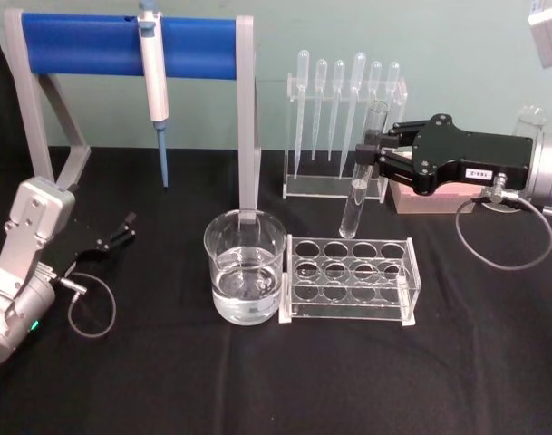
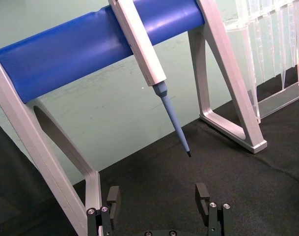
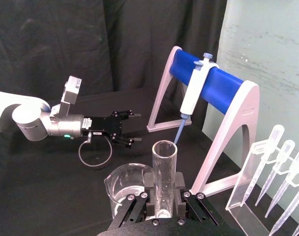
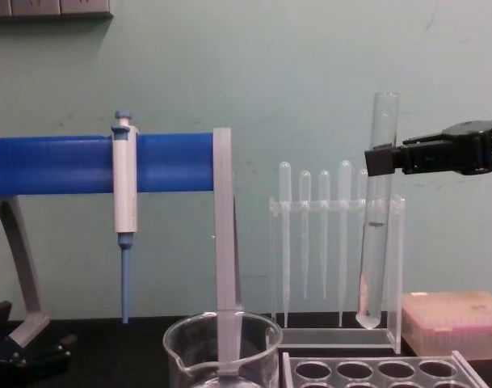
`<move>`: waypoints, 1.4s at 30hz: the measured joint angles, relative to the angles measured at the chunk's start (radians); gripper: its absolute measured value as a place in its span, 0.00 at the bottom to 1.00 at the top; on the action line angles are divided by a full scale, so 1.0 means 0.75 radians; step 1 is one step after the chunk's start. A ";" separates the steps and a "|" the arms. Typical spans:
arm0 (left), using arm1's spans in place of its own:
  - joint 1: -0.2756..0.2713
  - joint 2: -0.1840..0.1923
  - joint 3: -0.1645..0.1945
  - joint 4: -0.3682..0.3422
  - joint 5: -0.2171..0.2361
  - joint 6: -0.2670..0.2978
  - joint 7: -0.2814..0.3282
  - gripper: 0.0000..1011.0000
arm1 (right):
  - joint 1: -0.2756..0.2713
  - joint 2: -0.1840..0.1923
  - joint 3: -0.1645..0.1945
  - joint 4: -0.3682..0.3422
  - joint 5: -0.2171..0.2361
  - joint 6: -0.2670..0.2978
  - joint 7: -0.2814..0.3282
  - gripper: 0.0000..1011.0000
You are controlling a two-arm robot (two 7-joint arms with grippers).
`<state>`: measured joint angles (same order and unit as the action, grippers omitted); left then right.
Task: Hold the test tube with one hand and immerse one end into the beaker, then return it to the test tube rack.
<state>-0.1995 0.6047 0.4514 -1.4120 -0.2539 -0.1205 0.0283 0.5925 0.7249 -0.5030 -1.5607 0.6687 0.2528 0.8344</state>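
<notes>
The right gripper's (image 1: 373, 149) fingers are clamped on the test tube (image 1: 355, 199) a little below its open rim, holding it nearly upright with the round bottom hanging free. From the chest view the tube's tip sits clear above the test tube rack (image 1: 348, 314), touching nothing. It hangs over the rack's far side, at about 1 o'clock from the beaker (image 1: 223, 265), which stands just beside the rack's left end with water in it.

So the tube is out of the rack and in the grip. It is not in the water, and I can't tell if its end is wet. I'd judge the dip and the return are both left to do.

The left gripper (image 1: 123, 227) is held at 9 o'clock of the beaker above the table (image 1: 257, 381), fingers spread and empty
</notes>
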 joint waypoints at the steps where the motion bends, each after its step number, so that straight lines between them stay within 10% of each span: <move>1: 0.000 0.000 0.000 0.000 0.000 0.000 0.000 0.99 | -0.001 0.000 0.001 0.000 0.000 0.000 0.000 0.22; 42: 0.000 0.000 0.000 0.000 0.000 0.000 0.000 0.99 | -0.008 -0.002 0.007 -0.002 -0.004 -0.006 -0.008 0.22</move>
<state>-0.1995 0.6047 0.4514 -1.4120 -0.2539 -0.1205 0.0283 0.5861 0.7234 -0.4978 -1.5625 0.6659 0.2480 0.8281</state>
